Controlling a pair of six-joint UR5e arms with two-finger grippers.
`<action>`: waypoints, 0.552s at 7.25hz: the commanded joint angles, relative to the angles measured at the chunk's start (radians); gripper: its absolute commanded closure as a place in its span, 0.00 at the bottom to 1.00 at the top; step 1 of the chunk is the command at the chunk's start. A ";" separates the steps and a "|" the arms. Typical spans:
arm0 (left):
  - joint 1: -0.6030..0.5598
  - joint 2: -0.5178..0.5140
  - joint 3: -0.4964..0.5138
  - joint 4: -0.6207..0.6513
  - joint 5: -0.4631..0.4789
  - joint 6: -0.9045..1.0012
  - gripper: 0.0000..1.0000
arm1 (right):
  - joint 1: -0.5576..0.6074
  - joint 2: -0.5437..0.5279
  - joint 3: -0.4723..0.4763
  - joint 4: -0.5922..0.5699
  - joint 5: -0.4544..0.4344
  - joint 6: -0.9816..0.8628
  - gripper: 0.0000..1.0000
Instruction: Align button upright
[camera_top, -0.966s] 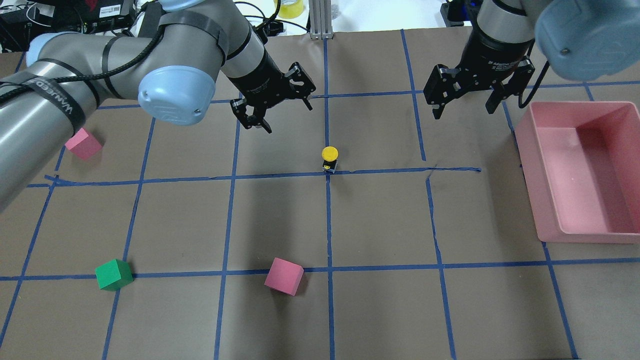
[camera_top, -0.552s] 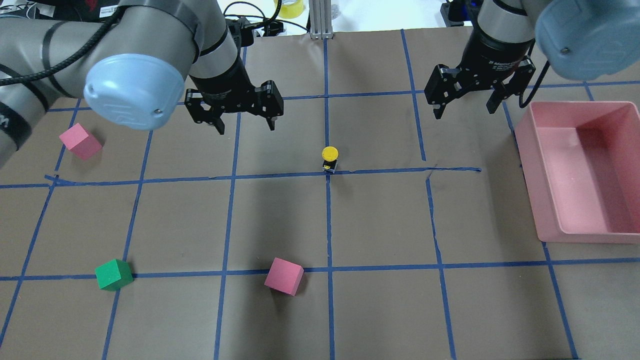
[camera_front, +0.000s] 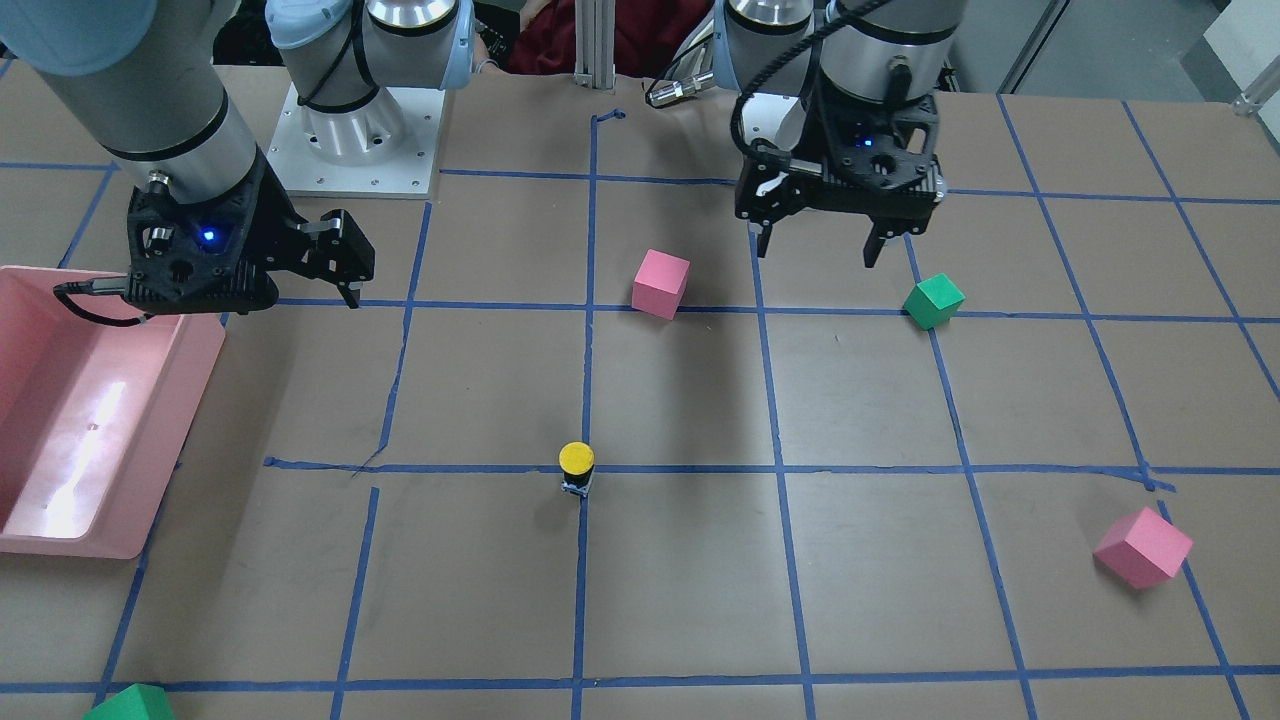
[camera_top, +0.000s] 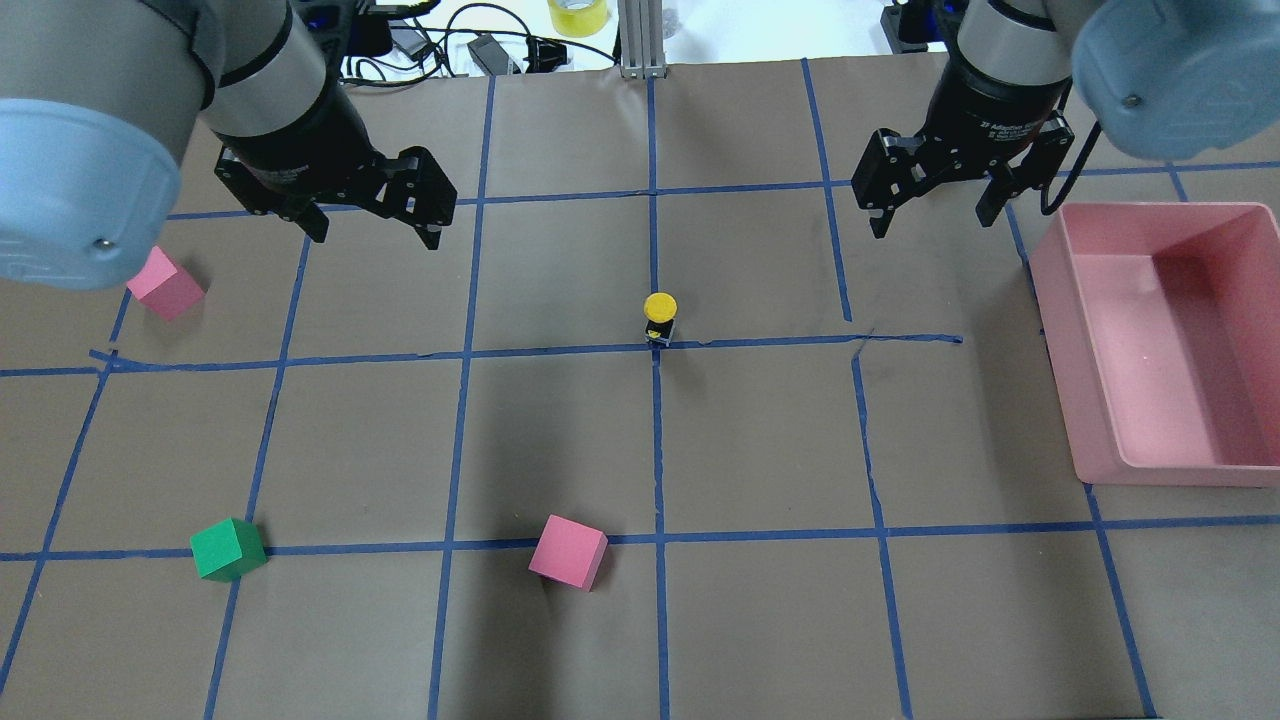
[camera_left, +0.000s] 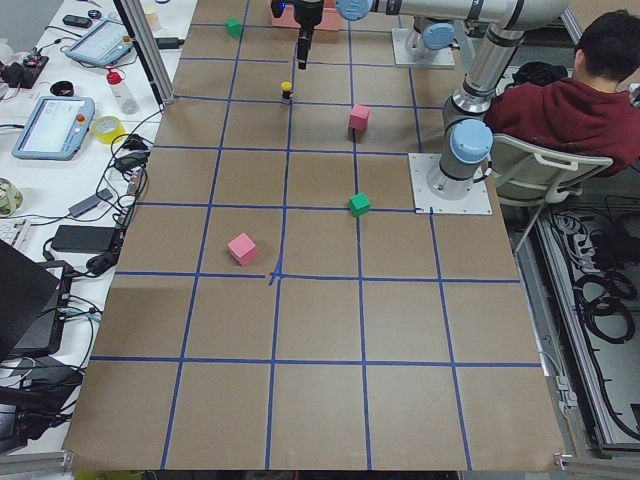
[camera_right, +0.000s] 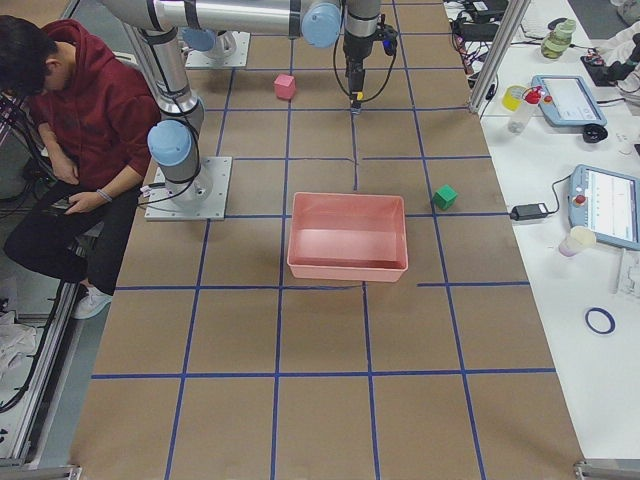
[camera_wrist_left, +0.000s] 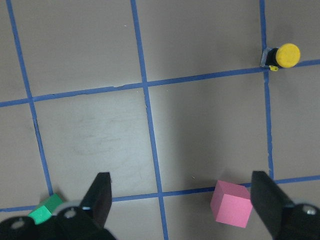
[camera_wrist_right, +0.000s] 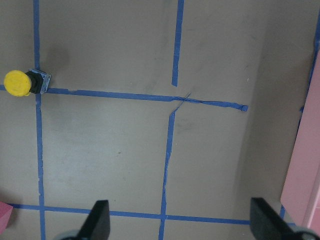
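The button (camera_top: 660, 316) stands upright on a blue tape crossing at the table's middle, yellow cap on top. It also shows in the front view (camera_front: 577, 468), the left wrist view (camera_wrist_left: 282, 55) and the right wrist view (camera_wrist_right: 22, 82). My left gripper (camera_top: 375, 235) is open and empty, raised well to the left of and behind the button; it also shows in the front view (camera_front: 816, 253). My right gripper (camera_top: 932, 225) is open and empty, raised to the button's right near the pink bin.
A pink bin (camera_top: 1100, 400) stands at the right edge. One pink cube (camera_top: 568, 552) lies in front of the button and another pink cube (camera_top: 165, 285) at the far left. A green cube (camera_top: 228, 548) lies front left. A person (camera_left: 575, 100) sits behind the robot.
My left arm has swung to the left, away from the button, and its gripper has risen. The button and the right arm have not moved.
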 joint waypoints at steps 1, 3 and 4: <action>0.007 0.009 -0.013 0.033 0.000 0.045 0.00 | 0.000 -0.001 0.000 0.000 -0.002 0.001 0.00; 0.009 0.013 -0.016 0.034 0.003 0.050 0.00 | 0.002 -0.010 0.000 0.005 -0.003 0.007 0.00; 0.009 0.015 -0.016 0.036 0.001 0.050 0.00 | 0.002 -0.015 0.000 0.035 -0.003 0.007 0.00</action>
